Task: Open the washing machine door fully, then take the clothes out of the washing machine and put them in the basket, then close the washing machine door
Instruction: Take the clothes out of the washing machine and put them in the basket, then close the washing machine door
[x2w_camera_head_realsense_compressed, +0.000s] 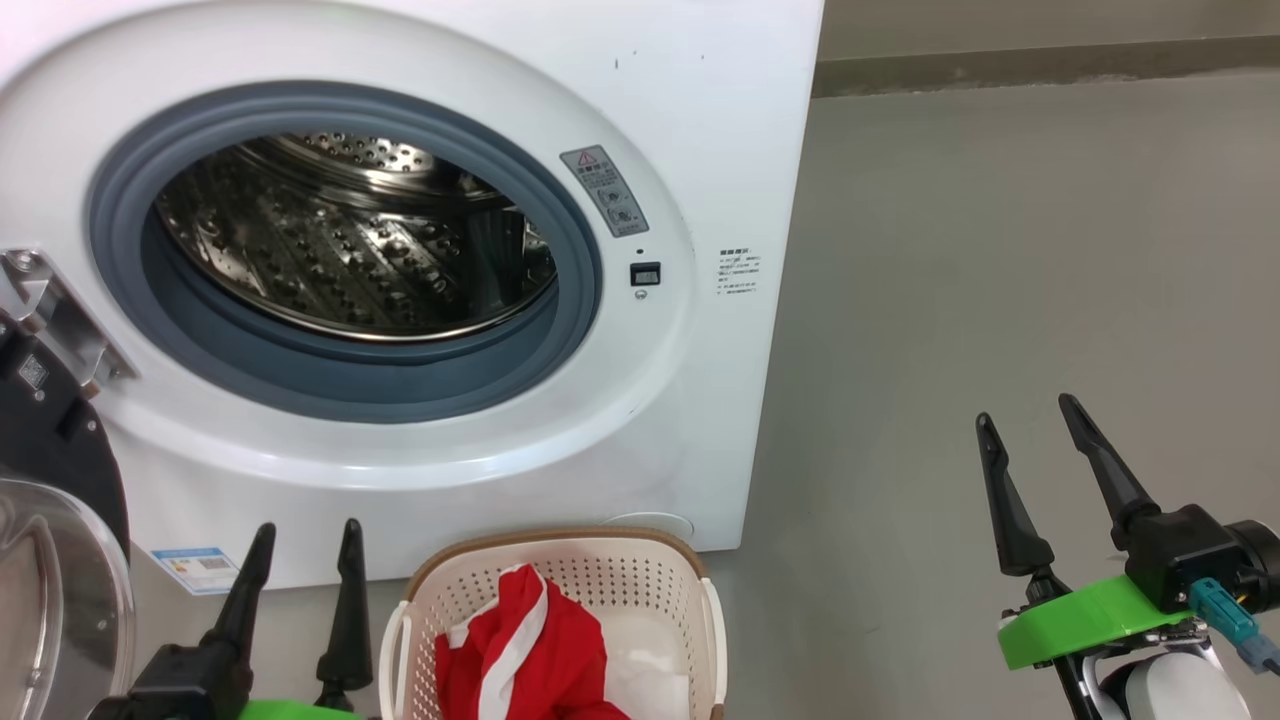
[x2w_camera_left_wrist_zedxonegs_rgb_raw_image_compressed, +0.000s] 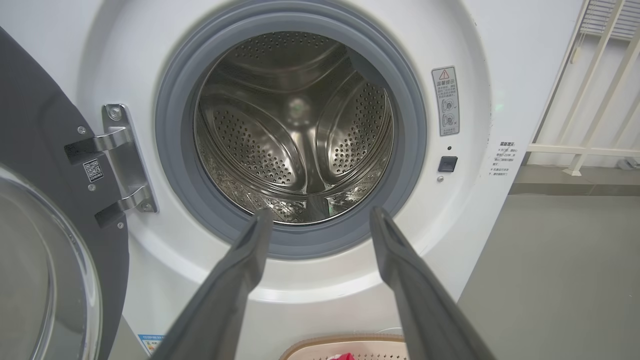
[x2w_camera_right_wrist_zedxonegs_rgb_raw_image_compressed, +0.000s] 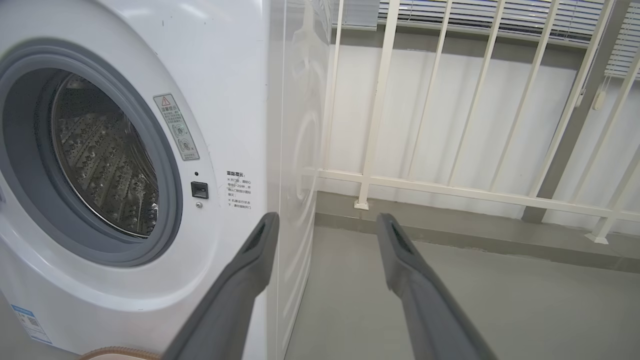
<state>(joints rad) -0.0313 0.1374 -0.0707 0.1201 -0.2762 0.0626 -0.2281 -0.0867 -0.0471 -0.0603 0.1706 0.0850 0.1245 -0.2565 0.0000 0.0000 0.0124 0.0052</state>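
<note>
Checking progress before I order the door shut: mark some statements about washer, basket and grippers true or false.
The round black-rimmed glass door of the white front-loading washing machine stands open. True.
Garments lie in the drum. False: the steel perforated drum shows bare metal; the red-and-white fabric clothes lie in the cream perforated plastic basket.
That basket stands before the washer. True.
One gripper holds a garment. False: the right gripper and left gripper both have fingers apart, holding nothing.
</note>
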